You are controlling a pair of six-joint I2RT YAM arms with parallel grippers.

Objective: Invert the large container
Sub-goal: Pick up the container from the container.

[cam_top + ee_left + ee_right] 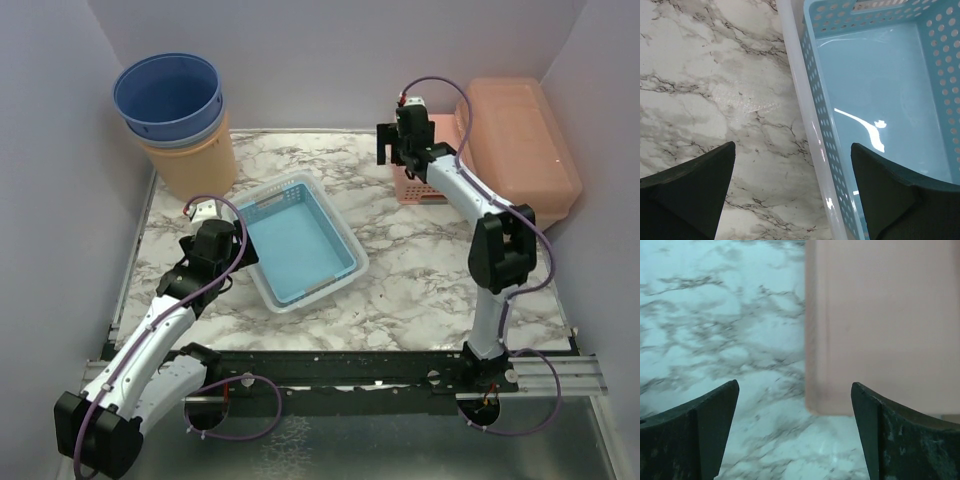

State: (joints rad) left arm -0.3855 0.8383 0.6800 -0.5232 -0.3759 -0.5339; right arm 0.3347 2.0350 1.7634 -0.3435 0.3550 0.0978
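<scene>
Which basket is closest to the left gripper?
The light blue perforated basket mid-table; the pink basket sits over by the right gripper.

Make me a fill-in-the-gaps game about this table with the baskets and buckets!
1. The big peach-orange lidded plastic box stands on the table's ____ side.
2. The stack of round plastic buckets has an ____ one at the bottom.
3. The left tool and right tool are both ____.
Missing words: right, orange, open.
</scene>
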